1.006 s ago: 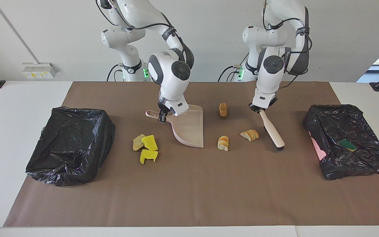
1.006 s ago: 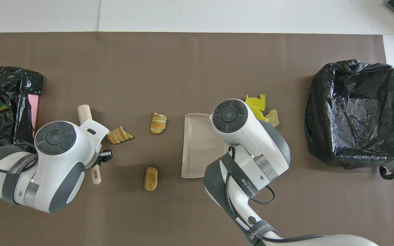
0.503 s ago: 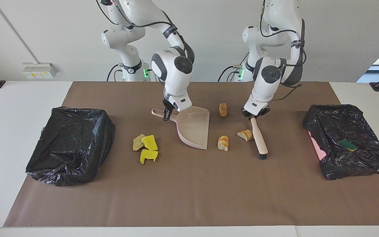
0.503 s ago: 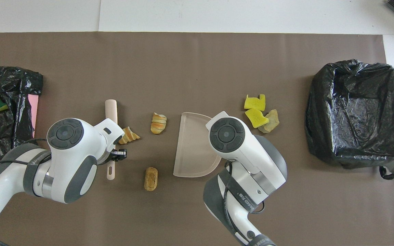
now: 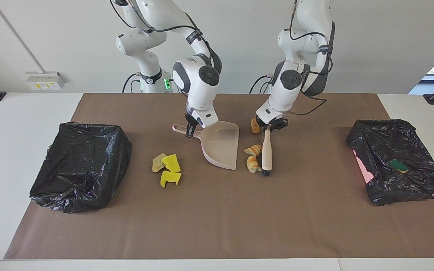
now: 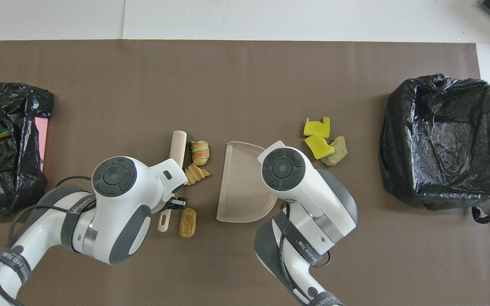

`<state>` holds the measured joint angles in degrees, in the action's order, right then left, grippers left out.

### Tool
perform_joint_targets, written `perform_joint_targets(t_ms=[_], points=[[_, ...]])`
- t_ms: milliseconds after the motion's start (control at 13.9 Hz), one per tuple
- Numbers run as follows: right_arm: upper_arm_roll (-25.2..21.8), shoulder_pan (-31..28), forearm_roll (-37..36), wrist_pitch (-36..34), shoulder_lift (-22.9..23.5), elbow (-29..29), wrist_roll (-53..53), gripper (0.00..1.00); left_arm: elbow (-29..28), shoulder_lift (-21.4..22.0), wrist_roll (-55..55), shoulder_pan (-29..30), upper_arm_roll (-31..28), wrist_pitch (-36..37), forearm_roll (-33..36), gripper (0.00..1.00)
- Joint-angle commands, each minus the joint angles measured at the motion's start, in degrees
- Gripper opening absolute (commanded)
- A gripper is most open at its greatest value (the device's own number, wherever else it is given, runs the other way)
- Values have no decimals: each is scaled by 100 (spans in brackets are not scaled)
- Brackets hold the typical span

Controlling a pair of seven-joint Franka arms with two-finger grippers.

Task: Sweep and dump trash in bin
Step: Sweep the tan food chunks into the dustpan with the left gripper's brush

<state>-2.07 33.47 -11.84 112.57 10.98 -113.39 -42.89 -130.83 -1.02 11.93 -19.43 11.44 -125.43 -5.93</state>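
2 bread chunks (image 5: 253, 157) touching brush (image 5: 266, 156) | left claw (image 5: 269, 127) pinching brush handle | right claw (image 5: 190, 131) pinching dustpan (image 5: 220, 147) handle

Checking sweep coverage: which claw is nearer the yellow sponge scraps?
Right. The right claw holds the pink plastic dustpan beside the yellow sponge scraps; the left claw holds the wooden-handled brush past the dustpan.

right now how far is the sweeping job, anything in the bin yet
One piece of trash is binned so far. In hand: the left gripper holds the brush against two bread chunks, beside the pink dustpan held by the right gripper. Left: the third bread chunk, three yellow sponge scraps, then dumping. The bin at the left arm's end holds only a green-and-yellow sponge piece.
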Motion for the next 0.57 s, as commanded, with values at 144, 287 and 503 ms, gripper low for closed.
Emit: perform_joint_targets(t_ms=[144, 287, 503], points=[[13, -51, 33, 46, -53, -122, -71, 0, 23, 14, -130, -736, -54, -34, -294, 0], [13, -51, 33, 38, -53, -122, -36, 0, 40, 84, -121, -1035, -36, 36, -460, 0], [13, -51, 33, 37, -53, -122, -18, 0, 399, 41, 19, -1168, -1, 237, -813, 0]])
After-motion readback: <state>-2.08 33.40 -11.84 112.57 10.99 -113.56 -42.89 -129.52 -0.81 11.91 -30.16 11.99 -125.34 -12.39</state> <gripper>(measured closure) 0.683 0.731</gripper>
